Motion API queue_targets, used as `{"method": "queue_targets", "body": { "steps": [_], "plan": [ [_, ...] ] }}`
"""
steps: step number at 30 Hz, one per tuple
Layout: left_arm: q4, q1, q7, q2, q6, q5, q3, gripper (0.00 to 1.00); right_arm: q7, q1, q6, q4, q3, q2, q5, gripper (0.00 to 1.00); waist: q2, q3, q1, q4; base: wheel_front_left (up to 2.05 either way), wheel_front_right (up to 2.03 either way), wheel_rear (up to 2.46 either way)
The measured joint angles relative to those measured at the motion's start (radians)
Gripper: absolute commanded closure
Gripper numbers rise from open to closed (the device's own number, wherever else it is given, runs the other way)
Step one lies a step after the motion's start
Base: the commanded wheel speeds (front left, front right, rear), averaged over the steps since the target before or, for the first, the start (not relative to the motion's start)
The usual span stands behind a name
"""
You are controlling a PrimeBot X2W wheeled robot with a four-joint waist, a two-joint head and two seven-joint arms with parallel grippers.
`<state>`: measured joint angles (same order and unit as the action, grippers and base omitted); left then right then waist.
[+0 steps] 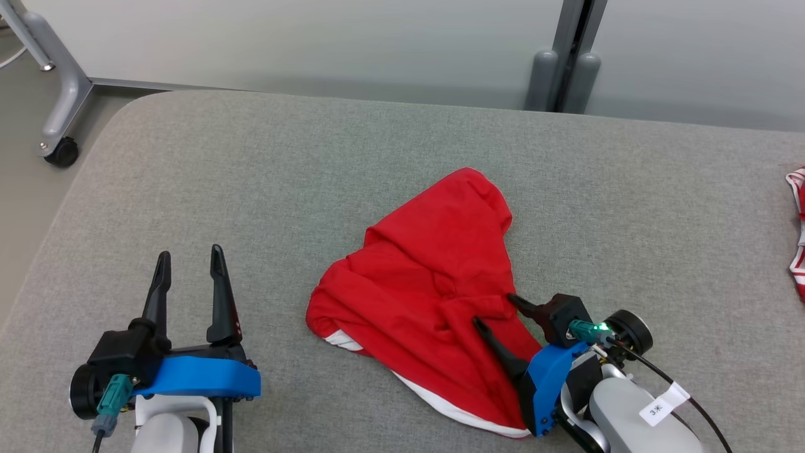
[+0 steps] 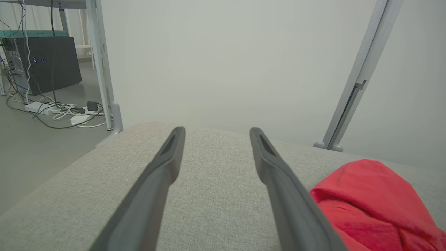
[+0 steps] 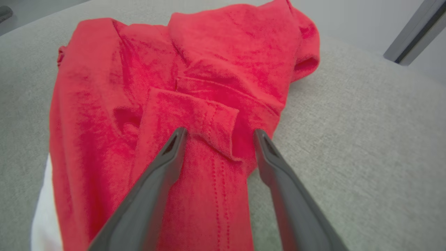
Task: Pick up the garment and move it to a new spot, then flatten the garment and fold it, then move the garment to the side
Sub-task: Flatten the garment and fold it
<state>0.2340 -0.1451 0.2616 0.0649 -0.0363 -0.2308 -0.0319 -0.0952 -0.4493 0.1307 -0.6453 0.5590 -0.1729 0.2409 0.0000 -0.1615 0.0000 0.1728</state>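
The red garment (image 1: 427,270), heaped on the grey surface (image 1: 251,189), is straddled by the right gripper (image 1: 494,309), jaws spread with a fold between them; the left gripper (image 1: 190,251), likewise spread, is seen well apart from it.

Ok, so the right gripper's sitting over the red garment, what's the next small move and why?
Probably ease the right gripper down and close it on the raised fold. Its jaws stand open astride that fold, the garment lies crumpled and not yet lifted, and the left gripper is open off to the side, apart from the cloth.
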Motion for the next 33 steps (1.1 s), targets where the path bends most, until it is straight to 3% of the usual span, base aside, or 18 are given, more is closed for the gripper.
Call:
{"method": "queue_targets", "body": {
  "steps": [1, 2, 6, 13, 21, 28, 29, 30, 33],
  "plan": [
    [0.001, 0.000, 0.000, -0.001, -0.001, 0.002, 0.001, 0.00, 0.000, -0.005, 0.000, -0.021, 0.009, 0.002, 0.009, 0.69, 0.0000, -0.001, 0.0000, 0.003, 0.00, 0.00, 0.00],
    [0.003, -0.001, 0.000, -0.002, -0.002, 0.002, 0.003, 0.00, -0.006, -0.009, 0.000, -0.037, 0.015, 0.004, 0.023, 1.00, 0.0000, -0.002, 0.0000, 0.004, 0.00, 0.00, 0.00],
    [0.007, -0.002, 0.000, -0.006, -0.006, 0.005, 0.013, 0.00, -0.039, -0.034, 0.000, -0.090, 0.029, 0.006, 0.057, 1.00, 0.0000, 0.001, 0.0000, 0.002, 0.00, 0.00, 0.00],
    [0.014, 0.002, 0.000, -0.009, -0.012, 0.012, 0.016, 0.00, -0.108, -0.054, 0.000, -0.122, -0.052, -0.030, 0.118, 1.00, 0.0000, 0.020, 0.0000, -0.024, 0.00, 0.00, 0.00],
    [0.020, 0.010, 0.000, -0.013, -0.017, 0.012, 0.008, 0.00, -0.118, -0.025, 0.000, -0.155, -0.223, -0.138, 0.163, 1.00, 0.0000, 0.034, 0.0000, -0.053, 0.00, 0.00, 0.00],
    [0.021, 0.010, 0.000, -0.013, -0.019, 0.012, -0.008, 0.00, -0.121, -0.005, 0.000, -0.224, -0.355, -0.152, 0.150, 1.00, 0.0000, 0.030, 0.0000, -0.054, 0.00, 0.00, 0.00],
    [0.022, 0.010, 0.000, -0.013, -0.019, 0.012, -0.011, 0.00, -0.122, -0.003, 0.000, -0.230, -0.362, -0.148, 0.139, 0.75, 0.0000, 0.029, 0.0000, -0.056, 0.00, 0.00, 0.00],
    [0.022, 0.010, 0.000, -0.013, -0.018, 0.012, -0.013, 0.00, -0.125, -0.002, 0.000, -0.233, -0.366, -0.142, 0.128, 0.00, 0.0000, 0.029, 0.0000, -0.057, 0.00, 0.00, 0.00],
    [0.023, 0.010, 0.000, -0.013, -0.017, 0.011, -0.014, 0.00, -0.136, -0.003, 0.000, -0.230, -0.373, -0.116, 0.110, 0.00, 0.0000, 0.030, 0.0000, -0.066, 0.00, 0.00, 0.00]
  ]
}}
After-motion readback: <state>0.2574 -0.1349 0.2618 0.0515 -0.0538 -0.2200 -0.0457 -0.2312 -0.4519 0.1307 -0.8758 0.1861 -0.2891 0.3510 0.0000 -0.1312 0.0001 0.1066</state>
